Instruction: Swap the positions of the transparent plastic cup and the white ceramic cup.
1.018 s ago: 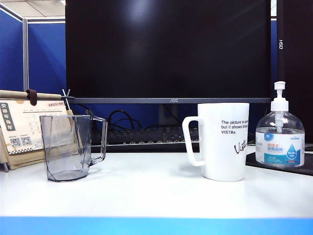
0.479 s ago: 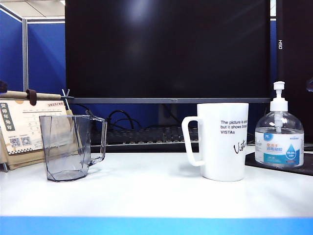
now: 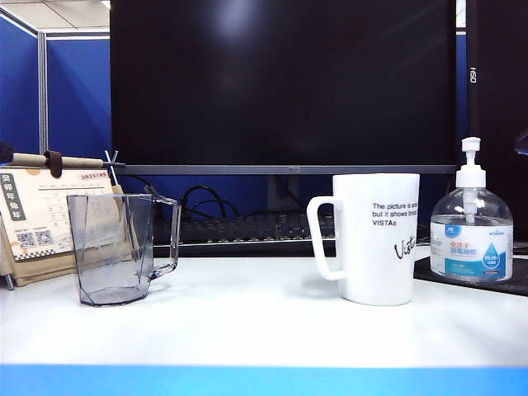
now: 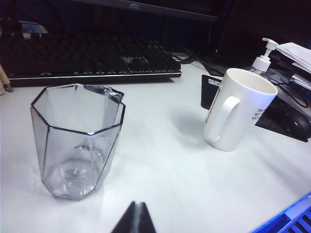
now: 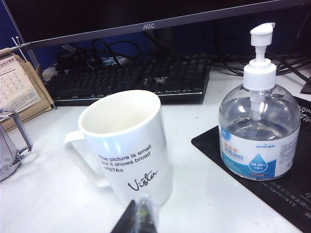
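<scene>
The transparent plastic cup (image 3: 111, 247) stands upright on the left of the white table, its handle toward the middle. To the right stands the white ceramic cup (image 3: 375, 239), handle facing the clear cup. My left gripper (image 4: 137, 206) is shut and empty, just short of the transparent plastic cup (image 4: 77, 141), with the white cup (image 4: 238, 109) farther off. My right gripper (image 5: 143, 201) is shut and empty, its tip close before the white ceramic cup (image 5: 126, 141) near the "Vista" print. The exterior view shows only dark slivers of the left arm (image 3: 4, 153) and right arm (image 3: 522, 142) at its side edges.
A clear pump bottle (image 3: 472, 235) stands on a black mat (image 3: 511, 285) right of the white cup. A desk calendar (image 3: 41, 214) leans behind the clear cup. A keyboard (image 3: 247, 231) and a large monitor (image 3: 280, 82) fill the back. The table's blue front edge (image 3: 264, 381) runs along the front.
Dark slivers of both arms have come into the exterior view at its left and right edges. Both cups stand where they were.
</scene>
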Robot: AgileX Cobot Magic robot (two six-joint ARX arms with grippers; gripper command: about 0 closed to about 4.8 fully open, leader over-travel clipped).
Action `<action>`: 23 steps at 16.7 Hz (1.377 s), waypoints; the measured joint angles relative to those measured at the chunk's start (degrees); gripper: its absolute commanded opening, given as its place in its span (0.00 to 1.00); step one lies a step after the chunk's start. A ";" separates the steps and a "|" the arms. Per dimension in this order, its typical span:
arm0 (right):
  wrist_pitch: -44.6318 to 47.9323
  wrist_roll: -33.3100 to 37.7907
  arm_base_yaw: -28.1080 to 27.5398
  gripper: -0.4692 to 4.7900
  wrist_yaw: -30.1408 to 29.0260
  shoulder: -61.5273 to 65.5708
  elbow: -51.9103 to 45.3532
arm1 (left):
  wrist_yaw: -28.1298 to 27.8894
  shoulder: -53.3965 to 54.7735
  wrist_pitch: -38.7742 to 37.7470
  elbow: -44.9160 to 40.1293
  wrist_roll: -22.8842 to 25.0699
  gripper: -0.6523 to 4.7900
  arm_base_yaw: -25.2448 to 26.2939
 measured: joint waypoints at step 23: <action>-2.64 0.17 -48.39 0.08 -4.15 -6.86 0.00 | 4.37 -0.87 -1.18 0.04 -0.17 0.11 28.96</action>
